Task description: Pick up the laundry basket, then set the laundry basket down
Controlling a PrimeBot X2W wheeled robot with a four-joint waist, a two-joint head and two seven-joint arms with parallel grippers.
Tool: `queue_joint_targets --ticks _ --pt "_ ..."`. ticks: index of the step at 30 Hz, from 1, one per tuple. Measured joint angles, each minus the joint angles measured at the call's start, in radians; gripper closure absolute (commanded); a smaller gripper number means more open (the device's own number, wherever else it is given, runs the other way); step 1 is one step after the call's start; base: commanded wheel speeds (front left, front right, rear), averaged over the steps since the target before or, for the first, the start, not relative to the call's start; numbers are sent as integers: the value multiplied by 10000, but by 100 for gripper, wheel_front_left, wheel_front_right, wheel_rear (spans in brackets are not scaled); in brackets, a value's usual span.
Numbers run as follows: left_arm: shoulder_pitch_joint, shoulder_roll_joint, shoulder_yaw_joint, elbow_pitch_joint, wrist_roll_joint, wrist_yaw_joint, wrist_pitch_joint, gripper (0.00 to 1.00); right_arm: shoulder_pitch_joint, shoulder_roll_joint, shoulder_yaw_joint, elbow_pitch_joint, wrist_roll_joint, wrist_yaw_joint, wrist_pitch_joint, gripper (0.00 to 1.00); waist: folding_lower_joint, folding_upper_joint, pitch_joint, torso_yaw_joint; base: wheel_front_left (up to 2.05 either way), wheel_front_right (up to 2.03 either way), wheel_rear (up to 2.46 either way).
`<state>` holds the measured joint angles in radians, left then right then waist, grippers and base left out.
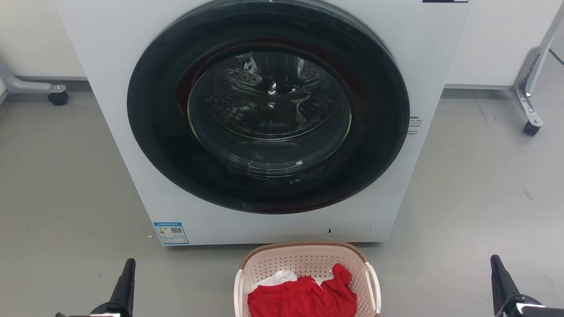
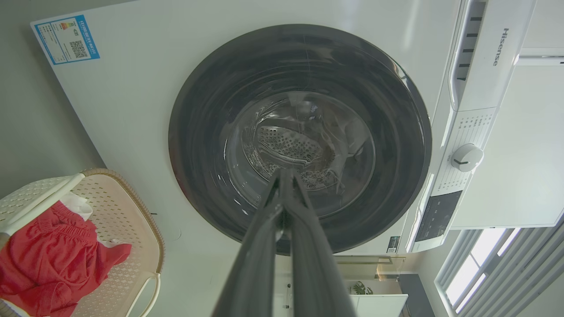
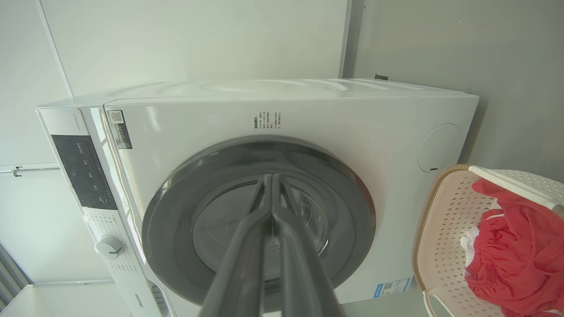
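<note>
The basket [image 1: 304, 260] stood on the grey floor [image 1: 66, 198] at 6 o'clock of the washer [image 1: 110, 66], just in front of its base, upright and level as far as the head view showed. A red cloth [image 1: 304, 297] and a white cloth [image 1: 277, 278] lay heaped inside.

The left gripper [image 1: 128, 270] sat well apart at the basket's 9 o'clock and the right gripper [image 1: 497, 268] well apart at its 3 o'clock. Neither touched it. In the wrist views, the left gripper [image 2: 284, 174] and right gripper [image 3: 269, 178] each had their fingers pressed together at the tips, holding nothing.

This scene fitted two stages equally. The basket could have been waiting to be lifted, or it could have been set down with the arms drawn clear, and nothing in the pictures settled which.

Either way, the basket looked best handled by both white handles [image 1: 238, 290] at once and kept level. The perforated walls seemed likely to flex, and the cloth sat toward the near end. Its closeness to the washer left little room at 12 o'clock.

As for writing, "Hisense" could be read on the detergent drawer [image 2: 499, 46] in the left wrist view. A blue label [image 1: 171, 232] with a QR code sat at the front's lower corner, at the door's [image 1: 269, 105] 7 o'clock. Small print [image 1: 414, 125] lay at the door's 3 o'clock. Both were too fine to read, as were the markings around the dial [image 2: 467, 157].
</note>
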<state>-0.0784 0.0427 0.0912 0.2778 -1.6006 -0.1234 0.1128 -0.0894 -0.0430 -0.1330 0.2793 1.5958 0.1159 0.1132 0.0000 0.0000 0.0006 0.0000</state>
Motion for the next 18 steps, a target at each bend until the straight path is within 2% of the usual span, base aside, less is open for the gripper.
queue_joint_targets --ticks 18 --pt "0 0 0 0 0 0 0 100 0 0 2 2 0 0 0 100 0 0 0 0 0 0 0"
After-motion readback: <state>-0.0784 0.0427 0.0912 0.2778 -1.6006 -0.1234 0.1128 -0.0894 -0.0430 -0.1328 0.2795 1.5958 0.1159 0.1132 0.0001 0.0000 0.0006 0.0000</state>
